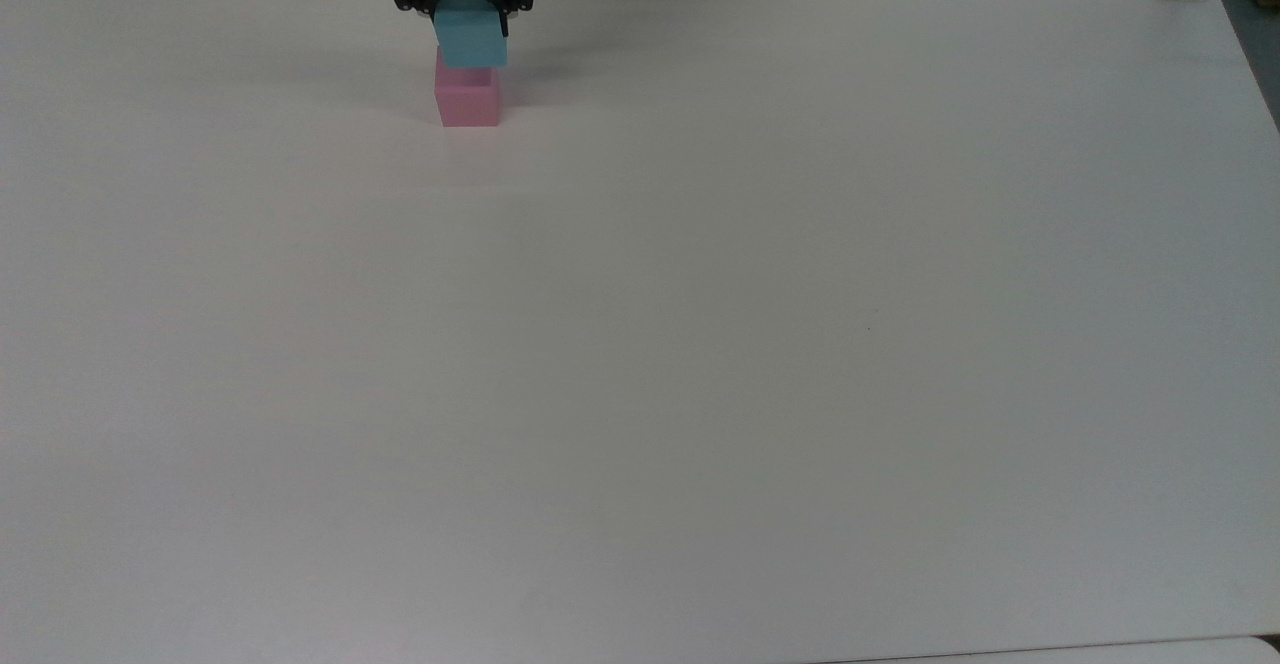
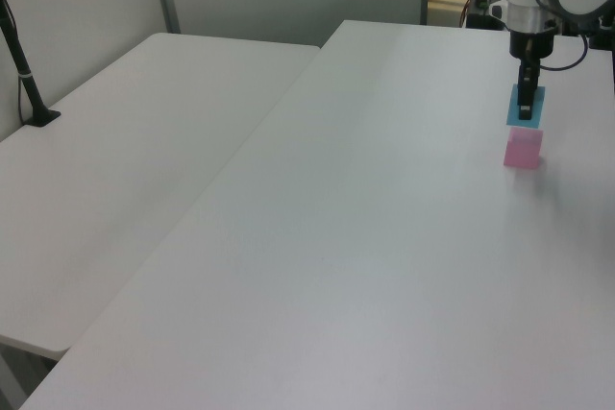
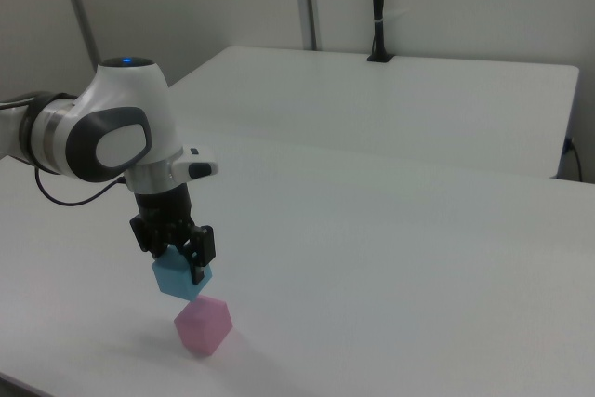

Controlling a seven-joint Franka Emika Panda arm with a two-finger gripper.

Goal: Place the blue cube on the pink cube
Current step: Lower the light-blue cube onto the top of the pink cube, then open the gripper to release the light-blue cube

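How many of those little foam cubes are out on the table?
2. The pink cube sits on the white table, near the top view's upper left. The blue cube is held by the tool right above the pink one.

A white table [image 1: 700, 344] carries the pink cube [image 1: 467, 103] near its far edge.
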